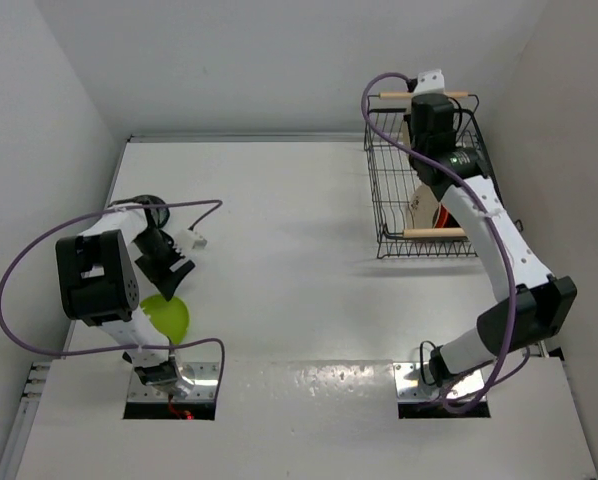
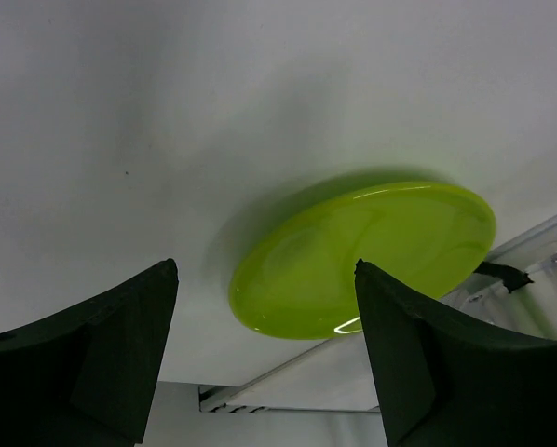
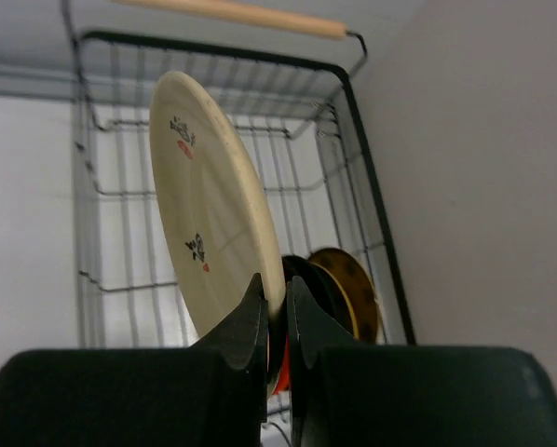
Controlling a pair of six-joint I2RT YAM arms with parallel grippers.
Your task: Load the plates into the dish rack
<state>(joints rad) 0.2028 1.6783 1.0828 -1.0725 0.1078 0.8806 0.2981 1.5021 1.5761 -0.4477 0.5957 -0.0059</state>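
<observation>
My right gripper [image 3: 276,291] is shut on the rim of a beige plate [image 3: 209,214] and holds it upright over the black wire dish rack [image 1: 379,190]. In the rack stand an orange plate [image 3: 280,358], a black plate [image 3: 306,284] and a brown-gold plate [image 3: 353,289]. The beige plate also shows in the top view [image 1: 420,207]. My left gripper [image 2: 264,279] is open and empty, just above a lime green plate [image 2: 372,251] lying on the table at the near left [image 1: 169,318]. A black plate [image 1: 151,208] shows partly behind the left arm.
The rack's wooden handles [image 1: 424,95] sit at its far and near ends. The right wall stands close beside the rack. The table's near-left edge and a metal rail [image 2: 530,237] lie right by the lime green plate.
</observation>
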